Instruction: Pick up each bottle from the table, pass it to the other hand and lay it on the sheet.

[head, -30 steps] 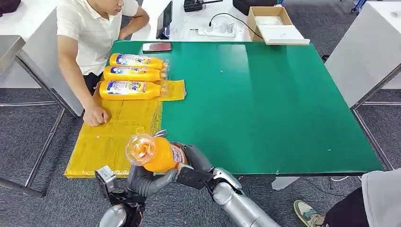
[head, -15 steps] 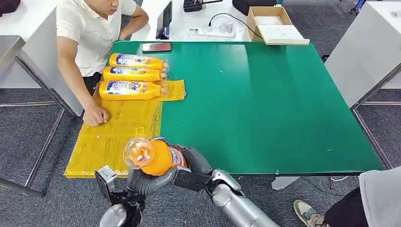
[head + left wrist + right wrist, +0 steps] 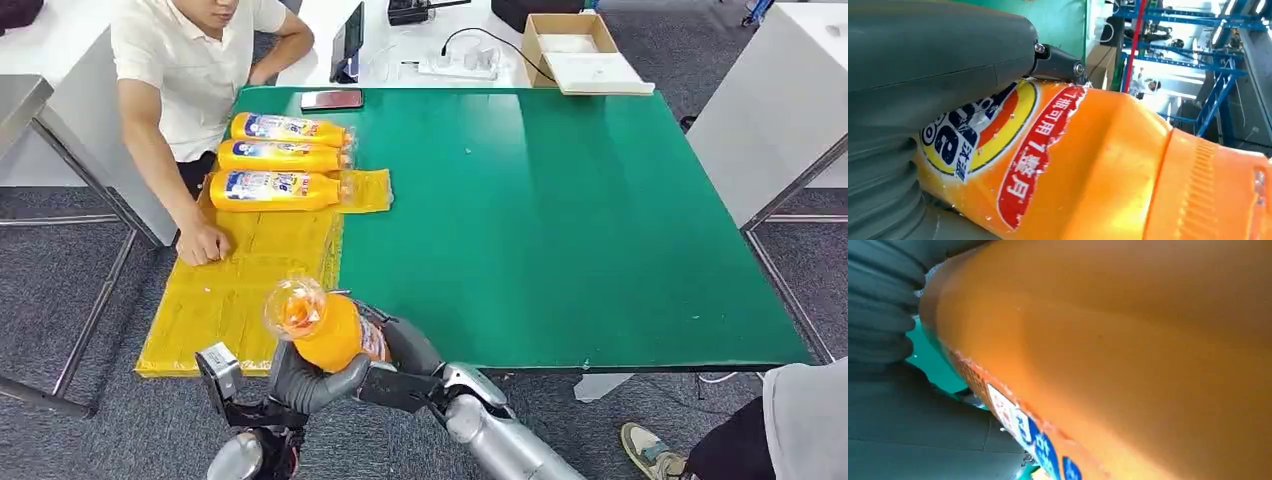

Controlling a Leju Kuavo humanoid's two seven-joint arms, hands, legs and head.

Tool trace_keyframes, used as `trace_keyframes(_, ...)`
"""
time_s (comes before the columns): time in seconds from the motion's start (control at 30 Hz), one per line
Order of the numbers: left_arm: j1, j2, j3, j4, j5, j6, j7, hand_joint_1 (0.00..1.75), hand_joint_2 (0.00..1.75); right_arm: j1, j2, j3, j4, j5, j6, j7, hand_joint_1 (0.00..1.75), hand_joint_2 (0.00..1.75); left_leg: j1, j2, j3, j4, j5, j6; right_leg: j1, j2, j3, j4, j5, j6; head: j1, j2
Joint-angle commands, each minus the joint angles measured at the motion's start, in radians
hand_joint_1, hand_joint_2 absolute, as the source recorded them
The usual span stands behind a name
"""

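Both hands, left (image 3: 300, 382) and right (image 3: 405, 345), now clasp the bottle (image 3: 325, 328), tilted more upright mid-handover at the counter's (image 3: 560, 220) near edge.

We see a green table (image 3: 560, 220) carrying a yellow sheet (image 3: 250, 275) along its left edge. Three orange bottles (image 3: 280, 160) lie side by side on the far end of the sheet. A person's hand (image 3: 203, 245) rests on the sheet just beside the nearest bottle. A dark phone (image 3: 332, 99) lies at the table's far edge.
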Motion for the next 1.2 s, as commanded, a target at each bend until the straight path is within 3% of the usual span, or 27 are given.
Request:
trace_keyframes(0.03, -0.148, 0.101, 0.065, 0.057, 0.017, -0.074, 0.055, 1.75, 1.75, 0.081, -0.01, 0.055, -0.141, 0.01, -0.045, -0.207, 0.0, 0.0, 0.002, -0.002, 0.003, -0.001, -0.001, -0.003, 0.003, -0.004, 0.004, 0.0, -0.002, -0.003, 0.0, 0.0)
trace_keyframes(0.17, -0.162, 0.101, 0.099, 0.036, 0.078, -0.127, 0.069, 1.75, 1.75, 0.097, 0.001, -0.001, -0.118, -0.008, -0.068, -0.27, 0.0, 0.0, 0.001, 0.0, 0.002, 0.0, 0.0, -0.002, 0.001, -0.001, 0.002, 0.0, 0.0, -0.002, 0.0, 0.0)
trace_keyframes(0.4, -0.165, 0.112, 0.088, 0.031, 0.059, -0.112, 0.073, 1.75, 1.75, 0.106, 0.003, -0.005, -0.14, -0.009, -0.085, -0.28, 0.0, 0.0, 0.002, 0.001, 0.003, 0.0, -0.001, -0.002, 0.002, -0.002, 0.003, 0.0, -0.001, -0.002, 0.0, 0.0)
trace_keyframes(0.5, -0.197, 0.159, 0.08, 0.027, -0.167, 0.042, 0.035, 1.75, 1.75, 0.122, 0.0, -0.037, -0.188, -0.051, -0.157, -0.28, 0.0, 0.0, 0.001, -0.001, 0.002, 0.0, 0.0, -0.002, 0.001, -0.003, 0.002, 0.0, -0.001, -0.002, 0.0, 0.0)
trace_keyframes(0.7, -0.209, 0.231, 0.123, 0.011, -0.203, -0.003, 0.065, 1.75, 1.75, 0.14, 0.027, -0.176, -0.196, -0.121, -0.239, -0.28, 0.0, 0.0, 0.002, 0.002, 0.004, -0.001, -0.001, -0.003, 0.003, -0.001, 0.003, 0.0, -0.001, -0.004, -0.001, 0.0)
trace_keyframes(0.87, -0.209, 0.242, 0.122, 0.023, -0.404, 0.131, 0.083, 1.75, 1.75, 0.165, 0.036, -0.272, -0.208, -0.169, -0.248, -0.28, 0.0, 0.0, 0.002, 0.001, 0.004, -0.001, -0.001, -0.003, 0.002, -0.001, 0.004, 0.001, -0.001, -0.002, 0.0, 0.0)
trace_keyframes(1.2, -0.218, 0.241, 0.15, 0.029, -0.409, 0.155, 0.085, 1.75, 1.75, 0.177, 0.044, -0.309, -0.195, -0.181, -0.242, -0.274, 0.0, 0.0, 0.002, 0.0, 0.004, -0.001, 0.0, -0.003, 0.002, -0.002, 0.003, 0.0, -0.001, -0.003, 0.0, 0.0)
